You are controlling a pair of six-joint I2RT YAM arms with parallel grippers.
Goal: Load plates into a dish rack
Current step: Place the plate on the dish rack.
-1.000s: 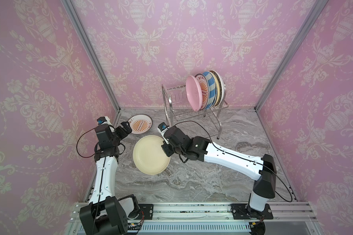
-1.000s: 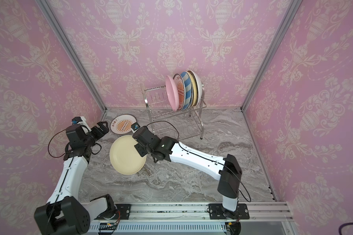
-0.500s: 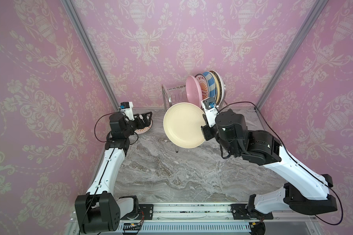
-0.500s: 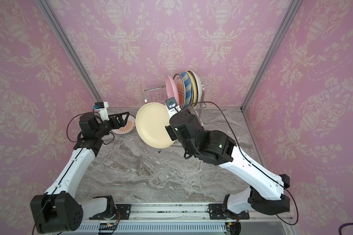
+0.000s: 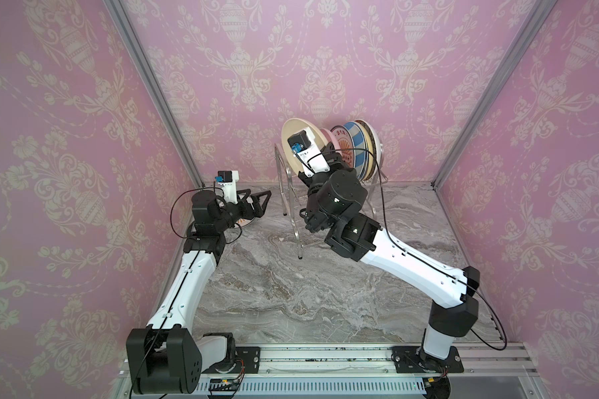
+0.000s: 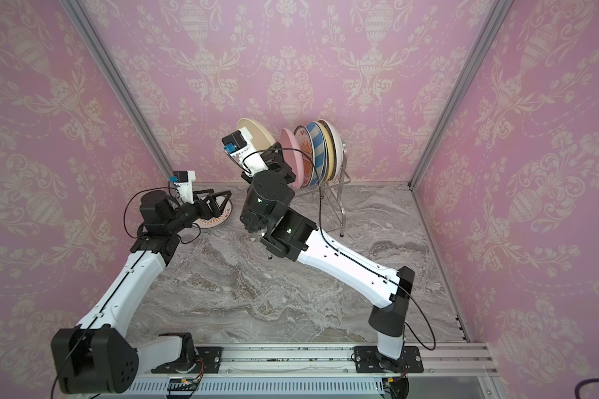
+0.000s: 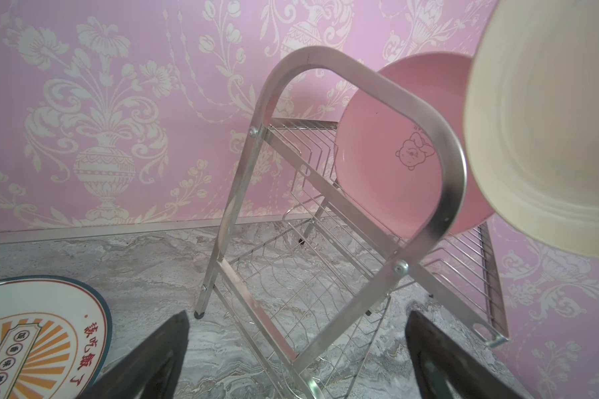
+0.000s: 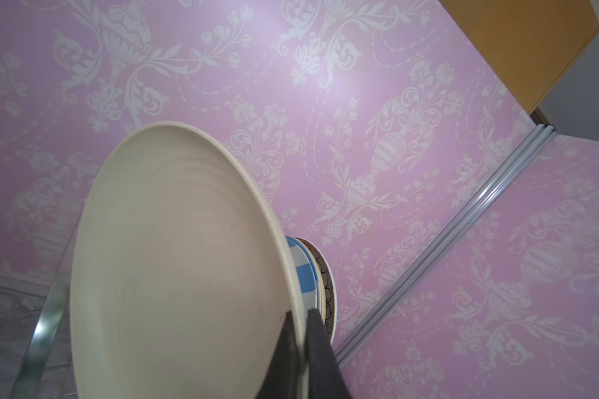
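Note:
My right gripper [image 8: 301, 316] is shut on the rim of a cream plate [image 5: 296, 133], which it holds upright high at the dish rack's [image 5: 280, 172] open end, beside a pink plate [image 6: 288, 152]. Behind the pink one, several more plates stand in the upper shelf: a sunburst plate [image 6: 304, 148], a blue-striped plate [image 6: 317, 143] and others. Whether the cream plate [image 7: 550, 121] touches the shelf I cannot tell. My left gripper [image 5: 260, 202] hangs open and empty over a second sunburst plate [image 7: 32, 328], which lies flat on the table; it faces the rack's arched frame [image 7: 360, 89].
The rack stands against the back wall on the marble table [image 5: 308, 293]. Its lower wire shelf [image 7: 291, 276] holds nothing. Pink patterned walls close in three sides, and the arms' mounting rail [image 5: 325, 359] runs along the front.
My right arm has lifted the cream plate off the table and carried it up to the rack's open end. The left arm has swung toward the rack, over the flat sunburst plate.

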